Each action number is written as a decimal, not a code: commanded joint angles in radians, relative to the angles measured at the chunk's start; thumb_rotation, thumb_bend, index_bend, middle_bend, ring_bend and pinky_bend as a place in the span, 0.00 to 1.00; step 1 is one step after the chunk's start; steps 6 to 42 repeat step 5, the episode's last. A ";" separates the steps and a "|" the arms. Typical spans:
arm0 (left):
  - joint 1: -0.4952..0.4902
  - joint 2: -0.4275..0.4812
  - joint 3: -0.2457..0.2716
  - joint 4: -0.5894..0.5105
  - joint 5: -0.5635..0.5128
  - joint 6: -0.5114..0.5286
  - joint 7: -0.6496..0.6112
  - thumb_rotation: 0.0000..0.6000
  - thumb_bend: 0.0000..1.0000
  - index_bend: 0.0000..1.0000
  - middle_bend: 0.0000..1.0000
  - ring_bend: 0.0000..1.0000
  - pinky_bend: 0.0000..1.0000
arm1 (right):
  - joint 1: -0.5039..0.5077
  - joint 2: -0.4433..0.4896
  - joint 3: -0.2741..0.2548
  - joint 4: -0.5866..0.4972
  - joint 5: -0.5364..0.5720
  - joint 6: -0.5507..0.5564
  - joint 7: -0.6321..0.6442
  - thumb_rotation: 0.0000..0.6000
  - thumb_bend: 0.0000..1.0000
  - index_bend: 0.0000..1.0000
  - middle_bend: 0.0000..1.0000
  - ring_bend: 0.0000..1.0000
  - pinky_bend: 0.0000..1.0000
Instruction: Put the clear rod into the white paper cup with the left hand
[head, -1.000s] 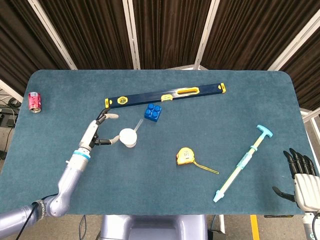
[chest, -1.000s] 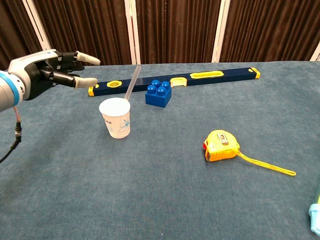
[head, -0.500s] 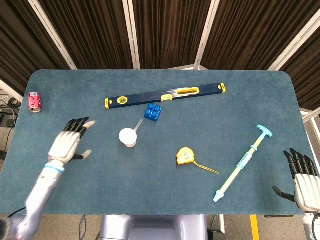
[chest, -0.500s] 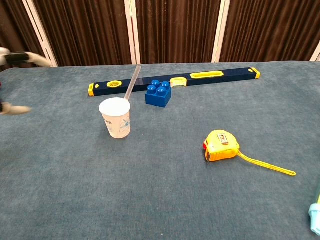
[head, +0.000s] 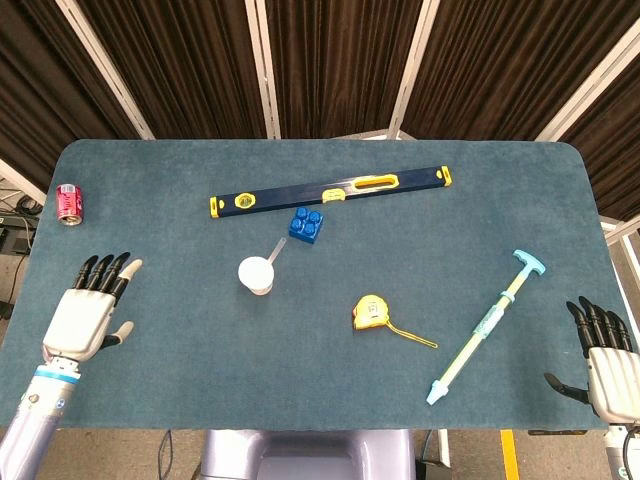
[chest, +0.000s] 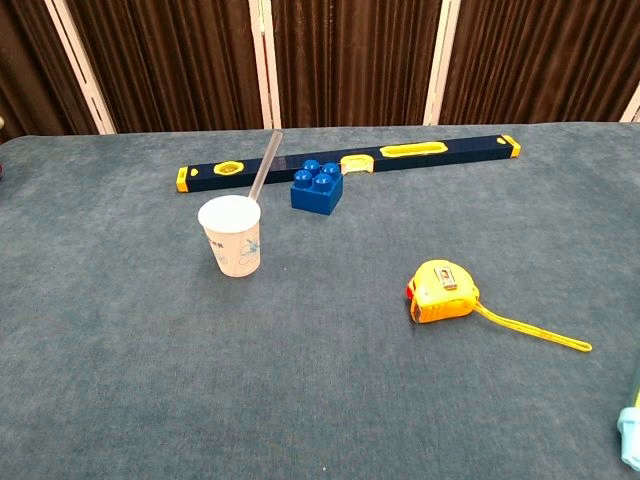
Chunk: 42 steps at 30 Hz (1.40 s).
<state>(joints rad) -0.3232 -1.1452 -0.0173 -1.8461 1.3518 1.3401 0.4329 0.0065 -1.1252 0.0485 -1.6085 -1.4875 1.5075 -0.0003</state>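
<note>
Rod (chest: 264, 166) stands tilted in cup (chest: 232, 235), mid-table, left of centre | our left hand (head: 86, 313) at left front corner, fingers spread, holding nothing | our right hand (head: 602, 357) at right front corner, fingers apart, empty.
</note>
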 joint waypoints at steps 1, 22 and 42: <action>0.013 -0.005 0.005 0.024 0.011 0.010 -0.026 1.00 0.27 0.05 0.00 0.00 0.00 | 0.000 0.000 0.000 0.000 0.000 0.000 0.001 1.00 0.09 0.00 0.00 0.00 0.00; 0.016 -0.003 -0.001 0.037 0.012 0.008 -0.042 1.00 0.27 0.05 0.00 0.00 0.00 | -0.001 0.000 -0.001 0.004 -0.002 0.001 0.006 1.00 0.09 0.00 0.00 0.00 0.00; 0.016 -0.003 -0.001 0.037 0.012 0.008 -0.042 1.00 0.27 0.05 0.00 0.00 0.00 | -0.001 0.000 -0.001 0.004 -0.002 0.001 0.006 1.00 0.09 0.00 0.00 0.00 0.00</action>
